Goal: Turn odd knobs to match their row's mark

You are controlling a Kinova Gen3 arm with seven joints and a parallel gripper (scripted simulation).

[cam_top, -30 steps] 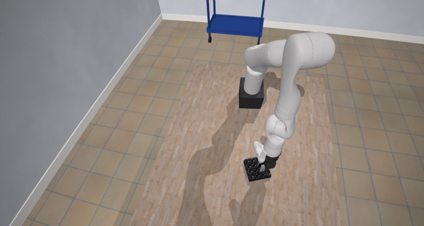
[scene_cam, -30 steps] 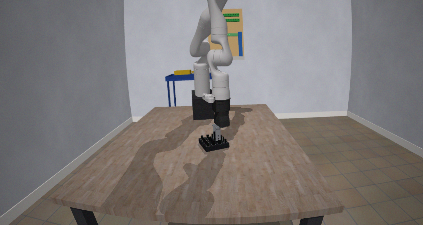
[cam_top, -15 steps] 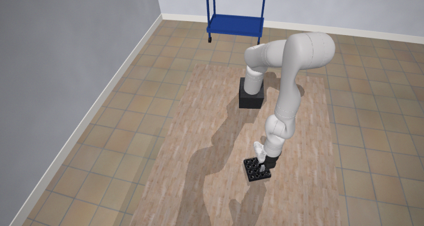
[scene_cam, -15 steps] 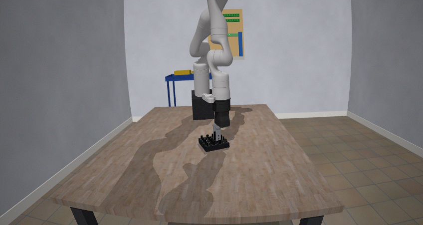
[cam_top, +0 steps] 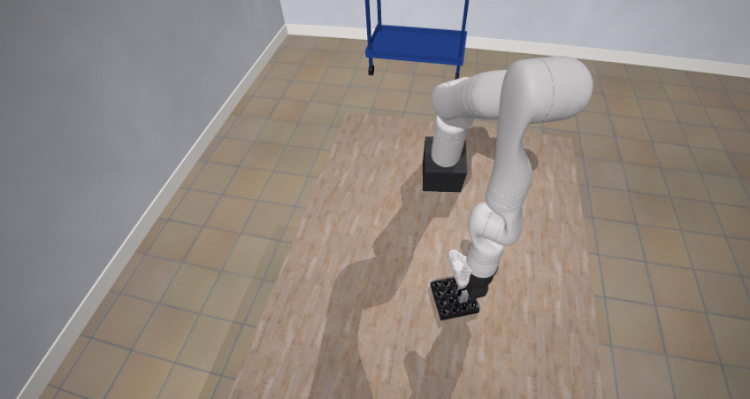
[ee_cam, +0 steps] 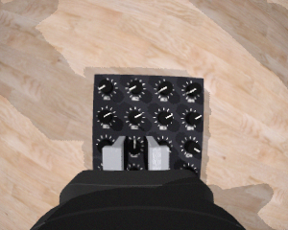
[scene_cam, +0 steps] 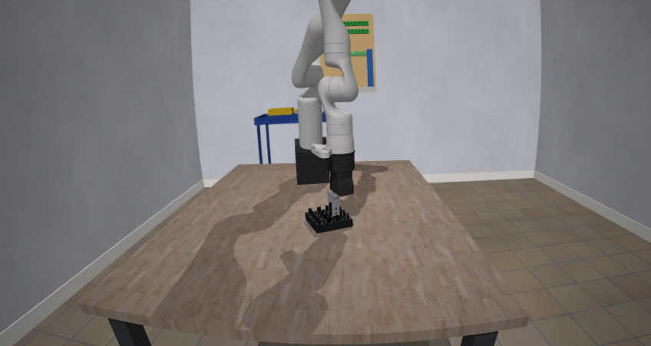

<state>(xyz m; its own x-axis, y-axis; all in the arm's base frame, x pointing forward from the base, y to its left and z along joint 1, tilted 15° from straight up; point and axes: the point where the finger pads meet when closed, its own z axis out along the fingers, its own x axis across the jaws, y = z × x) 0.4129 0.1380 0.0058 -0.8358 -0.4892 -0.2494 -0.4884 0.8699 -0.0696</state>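
Note:
The black knob box [cam_top: 447, 310] [scene_cam: 329, 226] [ee_cam: 149, 103] stands on the wooden table. In the wrist view its printed names sit below the knobs, so row A is at the top. My gripper [ee_cam: 135, 148] [cam_top: 463, 296] [scene_cam: 334, 208] points straight down onto the box. Its two grey fingers flank knob C2 [ee_cam: 134, 145], second from the left in the third row, with a narrow gap on each side. The fingers are open around the knob. The knob's white line points toward the rear. The fingers partly hide C1 and C3. The gripper body hides most of row D.
The arm's black base [cam_top: 444, 174] [scene_cam: 310, 164] stands on the table [cam_top: 368, 211] [scene_cam: 411, 260] behind the box. A blue cart [cam_top: 416, 42] [scene_cam: 274, 119] stands on the floor by the far wall.

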